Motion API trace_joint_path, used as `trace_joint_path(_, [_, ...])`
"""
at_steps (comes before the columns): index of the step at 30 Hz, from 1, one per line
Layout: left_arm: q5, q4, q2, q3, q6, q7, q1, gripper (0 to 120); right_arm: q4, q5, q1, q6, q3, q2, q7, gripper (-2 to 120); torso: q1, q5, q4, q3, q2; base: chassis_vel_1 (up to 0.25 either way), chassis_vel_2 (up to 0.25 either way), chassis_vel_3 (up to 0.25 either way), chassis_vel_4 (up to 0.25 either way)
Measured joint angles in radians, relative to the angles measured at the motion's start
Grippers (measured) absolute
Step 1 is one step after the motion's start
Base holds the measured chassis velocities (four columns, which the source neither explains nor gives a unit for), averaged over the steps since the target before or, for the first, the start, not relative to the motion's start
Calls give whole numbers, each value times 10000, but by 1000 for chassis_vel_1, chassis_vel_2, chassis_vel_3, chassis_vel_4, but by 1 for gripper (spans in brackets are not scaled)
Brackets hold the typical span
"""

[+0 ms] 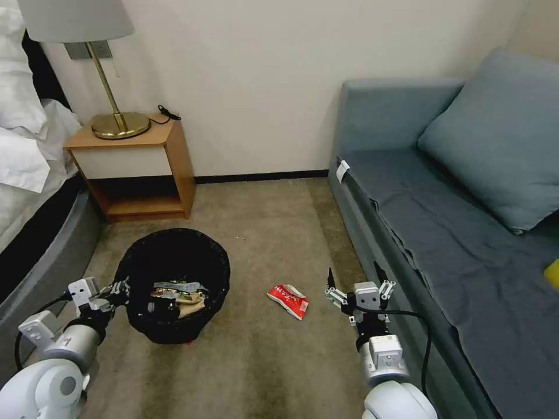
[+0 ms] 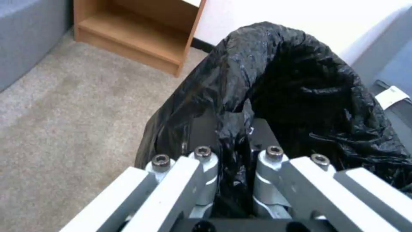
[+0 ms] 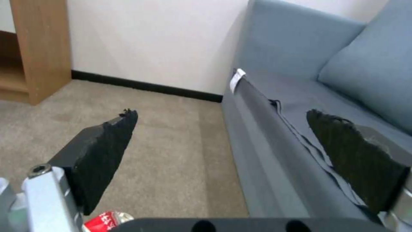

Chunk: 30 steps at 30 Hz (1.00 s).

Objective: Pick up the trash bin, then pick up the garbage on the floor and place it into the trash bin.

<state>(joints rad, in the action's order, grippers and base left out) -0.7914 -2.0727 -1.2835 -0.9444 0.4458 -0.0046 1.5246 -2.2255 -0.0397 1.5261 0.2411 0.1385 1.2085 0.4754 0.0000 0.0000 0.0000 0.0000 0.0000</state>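
The trash bin [image 1: 174, 285], lined with a crinkly black bag, is held up off the beige carpet floor [image 1: 262, 361] at the lower left. Several litter pieces lie inside it. My left gripper [image 1: 123, 286] is shut on the bin's near-left rim; in the left wrist view its fingers pinch the black bag [image 2: 275, 90]. A red-and-white packet [image 1: 289, 299] of garbage lies on the floor between the bin and the sofa. My right gripper [image 1: 355, 278] hovers open just right of the packet, beside the sofa's edge. A red corner of the packet [image 3: 103, 220] peeks in under the right gripper's wide-apart pads [image 3: 103, 154].
A grey-blue sofa [image 1: 454, 233] with a cushion runs along the right. A wooden nightstand [image 1: 137, 169] with a brass lamp stands at the back left, with a bed [image 1: 29, 174] at the far left. Open carpet lies between bin and wall.
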Motion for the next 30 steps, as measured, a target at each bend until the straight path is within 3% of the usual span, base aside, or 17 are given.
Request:
trace_joint_path(16, [-39, -34, 94, -301, -67, 139, 102, 6, -97, -28, 207, -340, 163, 3, -183, 100, -1, 0, 1, -1, 0, -10, 8, 10, -10])
trace_joint_path(30, [319, 161, 297, -591, -275, 330, 88, 6, -72, -164, 320, -586, 215, 53, -336, 100, 0, -1, 0, 1, 0, -118, 120, 123, -112])
